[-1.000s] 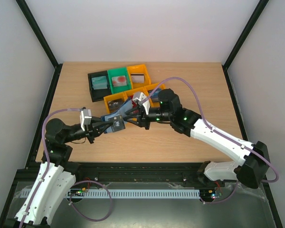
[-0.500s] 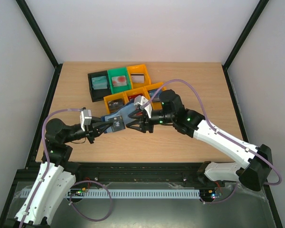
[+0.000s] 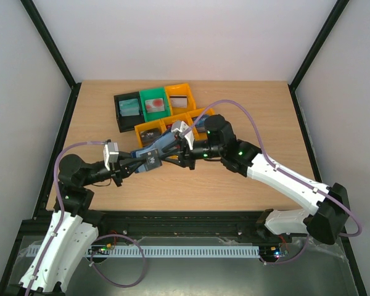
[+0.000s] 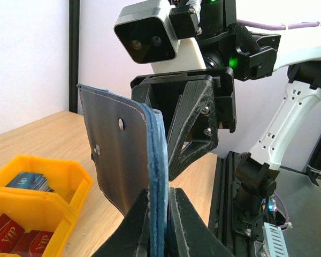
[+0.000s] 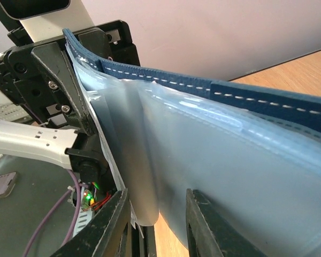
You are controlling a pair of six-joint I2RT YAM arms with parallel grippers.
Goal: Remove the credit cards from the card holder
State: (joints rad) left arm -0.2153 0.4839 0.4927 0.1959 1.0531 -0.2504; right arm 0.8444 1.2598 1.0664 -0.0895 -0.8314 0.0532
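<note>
My left gripper (image 4: 159, 213) clamps the card holder (image 4: 120, 155) upright by its edge. My right gripper (image 5: 156, 214), directly opposite, straddles its clear sleeve (image 5: 219, 166); whether it is pinching, I cannot tell.

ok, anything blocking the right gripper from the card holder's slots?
Only the card holder's own clear sleeve. The right gripper is open and straddles its edge, and no card edge shows there. The left gripper is clamped on the holder's other end. Nothing else visible intervenes.

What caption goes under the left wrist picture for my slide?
Left claw pinches the upright card holder; cards lie in the orange bin.
</note>
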